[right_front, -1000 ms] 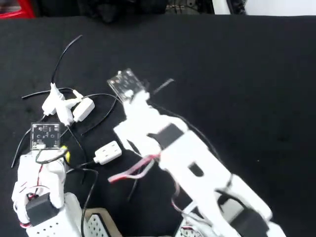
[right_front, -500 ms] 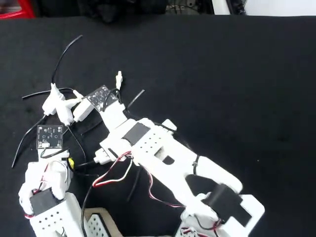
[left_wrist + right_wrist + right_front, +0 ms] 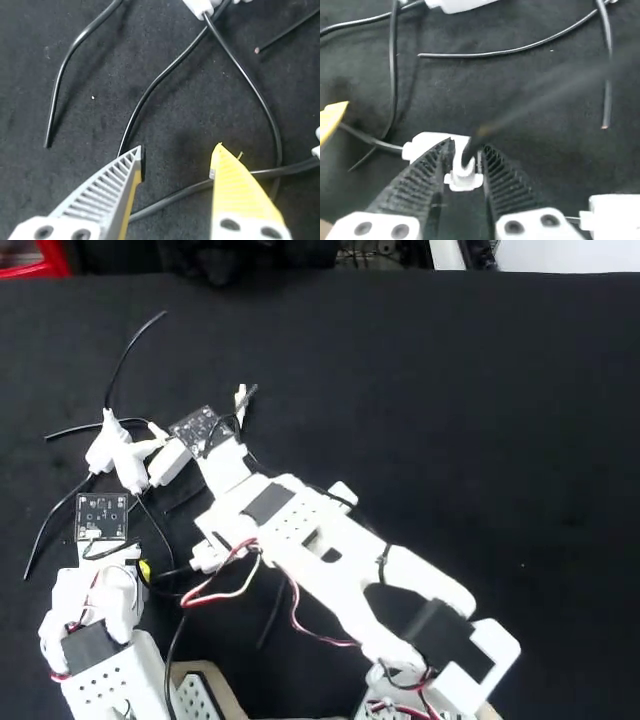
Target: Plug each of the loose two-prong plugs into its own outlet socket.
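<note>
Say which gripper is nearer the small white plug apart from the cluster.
Right: the right gripper is shut on the small white plug; the left gripper hangs apart, open.

High view fixed overhead, looking down on the black table (image 3: 480, 380) and both arms, left wrist view close over the cables (image 3: 165, 71) past the left gripper (image 3: 177, 150), right wrist view close past the right gripper (image 3: 466, 150) clamping a plug (image 3: 462, 181), cables common to all three

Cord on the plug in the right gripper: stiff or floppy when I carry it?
Probably stiff: the cord is thin but stands up off the plug in the right gripper. Likely light for its length. It could snag the other cords lying below.
</note>
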Tool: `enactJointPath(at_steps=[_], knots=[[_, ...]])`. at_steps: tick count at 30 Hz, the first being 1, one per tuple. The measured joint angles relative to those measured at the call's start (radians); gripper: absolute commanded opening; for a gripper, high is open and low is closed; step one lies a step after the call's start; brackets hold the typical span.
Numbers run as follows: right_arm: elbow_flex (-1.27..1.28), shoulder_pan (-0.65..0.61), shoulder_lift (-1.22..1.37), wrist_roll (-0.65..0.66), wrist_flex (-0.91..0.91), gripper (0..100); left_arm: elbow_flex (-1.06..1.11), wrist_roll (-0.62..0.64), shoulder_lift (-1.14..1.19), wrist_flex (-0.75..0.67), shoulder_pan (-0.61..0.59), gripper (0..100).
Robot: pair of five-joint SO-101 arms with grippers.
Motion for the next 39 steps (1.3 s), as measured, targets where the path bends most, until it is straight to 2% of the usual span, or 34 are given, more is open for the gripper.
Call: enactJointPath(at_steps=[4, 16, 24, 27, 34, 36, 39], knots=[[0.003, 0.037, 0.002, 0.0, 0.005, 1.1, 0.0, 0.0, 0.0, 0.0, 0.0, 22], [0.041, 0.034, -0.023, -0.055, -0.014, 1.1, 0.006, 0.0, 0.0, -0.026, 0.0, 22], [0.184, 0.035, -0.336, -0.018, -0.057, 1.1, 0.014, -0.011, 0.002, -0.028, 0.028, 22], [0.334, 0.035, -0.454, -0.018, -0.21, 1.1, 0.014, -0.037, 0.002, -0.028, 0.037, 22], [0.743, 0.035, -0.617, 0.023, -0.852, 1.1, 0.014, -0.038, 0.002, -0.028, 0.066, 22], [0.776, 0.035, -0.651, 0.048, -0.941, 1.1, 0.014, -0.038, 0.002, -0.028, 0.133, 22], [0.792, 0.035, -0.695, 0.055, -0.977, 1.1, 0.014, 0.005, 0.002, -0.028, 0.261, 22]])
